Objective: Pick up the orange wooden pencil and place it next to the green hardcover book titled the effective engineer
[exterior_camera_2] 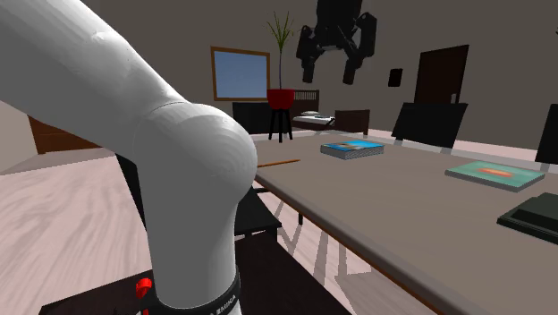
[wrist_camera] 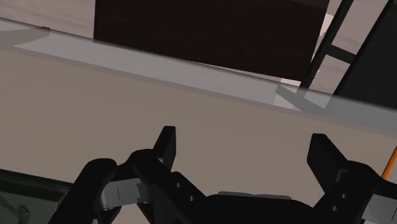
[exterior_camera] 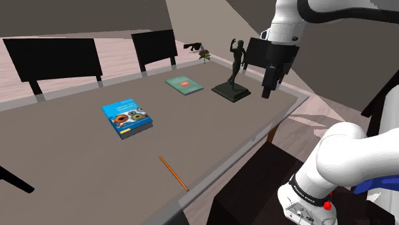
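Hovering high over the table (exterior_camera: 77, 166), the gripper (exterior_camera: 266, 89) is hanging with its two fingers (wrist_camera: 165, 145) spread apart and only bare tabletop between them, so it is carrying nothing. It is sitting above the middle stretch of the table, between the pencil and the dark statue (exterior_camera: 233, 73), just to the shoulder view's right of that figure.

The orange pencil (exterior_camera: 173, 172) is lying flat on the table well apart from the gripper, toward the shoulder view's lower left and close to the table edge that faces the stand. Its long axis is running diagonally, from upper left to lower right in that view, with the lower end nearly reaching the edge. In the wrist view a thin orange line, probably the pencil, is peeking in beyond one finger.

The green book (exterior_camera: 184, 85) is resting near the statue's base, with a blue book (exterior_camera: 128, 119) further along the table.

The coming move is likely calling for a long sweep away from the statue and down to the pencil. It will also need a turn of the wrist so the fingers are closing across the thin shaft rather than along it.
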Controlling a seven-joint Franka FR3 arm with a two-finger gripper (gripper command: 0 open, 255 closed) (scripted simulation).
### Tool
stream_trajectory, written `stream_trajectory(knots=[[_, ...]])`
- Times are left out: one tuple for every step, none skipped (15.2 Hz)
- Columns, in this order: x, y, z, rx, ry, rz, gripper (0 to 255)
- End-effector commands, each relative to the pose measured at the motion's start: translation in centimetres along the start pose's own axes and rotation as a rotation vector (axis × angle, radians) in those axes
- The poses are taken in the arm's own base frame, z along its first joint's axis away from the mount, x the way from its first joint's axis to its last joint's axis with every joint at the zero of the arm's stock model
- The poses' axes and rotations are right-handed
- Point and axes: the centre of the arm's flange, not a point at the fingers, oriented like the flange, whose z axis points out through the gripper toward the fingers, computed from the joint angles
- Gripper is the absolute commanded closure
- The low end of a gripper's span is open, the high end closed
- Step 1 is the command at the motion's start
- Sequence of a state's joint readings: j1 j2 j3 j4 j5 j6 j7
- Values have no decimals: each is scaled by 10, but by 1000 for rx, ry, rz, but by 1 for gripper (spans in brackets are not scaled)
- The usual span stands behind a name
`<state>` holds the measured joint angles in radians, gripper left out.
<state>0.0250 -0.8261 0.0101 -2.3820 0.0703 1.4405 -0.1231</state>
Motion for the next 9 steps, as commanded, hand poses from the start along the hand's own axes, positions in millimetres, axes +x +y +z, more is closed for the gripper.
stream_trajectory(knots=[[0, 0, 0, 0, 0, 0, 0], [4, -13, 5, -9, 2, 7, 0], [7, -26, 10, -18, 4, 14, 0], [11, -39, 16, -28, 7, 21, 0], [15, -51, 21, -37, 9, 28, 0], [19, -64, 27, -46, 11, 35, 0], [23, -77, 33, -55, 13, 42, 0], [27, -89, 39, -64, 15, 49, 0], [31, -101, 45, -74, 18, 56, 0]])
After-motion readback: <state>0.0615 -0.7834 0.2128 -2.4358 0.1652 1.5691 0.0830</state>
